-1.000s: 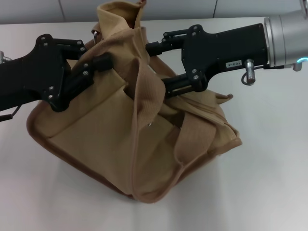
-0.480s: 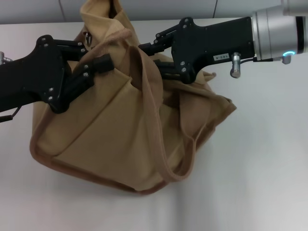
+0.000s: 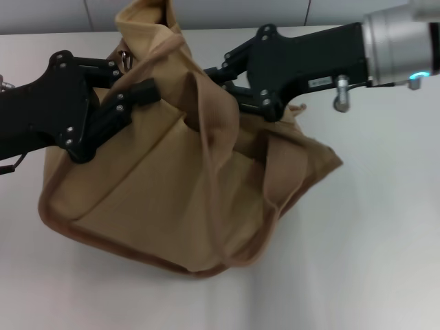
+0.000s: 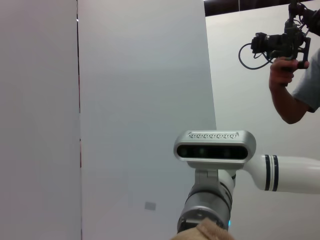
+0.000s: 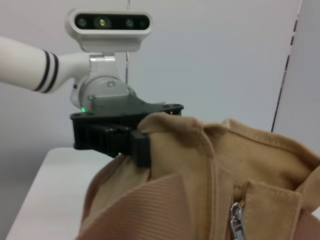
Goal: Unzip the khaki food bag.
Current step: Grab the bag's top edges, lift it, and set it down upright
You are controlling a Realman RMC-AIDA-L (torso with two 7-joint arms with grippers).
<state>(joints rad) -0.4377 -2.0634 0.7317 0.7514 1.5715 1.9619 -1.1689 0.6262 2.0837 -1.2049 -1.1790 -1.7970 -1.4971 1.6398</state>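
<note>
White bench [image 3: 385,227] carries the khaki food bag [image 3: 172,199], left hand [image 3: 137,93] clenched on its top corner, right hand [image 3: 220,79] gripping fabric opposite; uneven pulling could jam the zipper [image 5: 236,220].

Plain tan canvas on the khaki food bag [image 3: 158,185], edged in darker brown piping along the bottom rim; ribbed webbing handle [image 3: 213,158] in a slightly deeper tan. Silver metal zipper pull [image 5: 235,222]. Matte black on the left gripper [image 3: 141,93] and the right gripper [image 3: 220,75], with silver-grey metal at the right wrist and a small cyan light, possibly an indicator. White table [image 3: 385,240]. Pale grey wall [image 4: 140,75].
</note>
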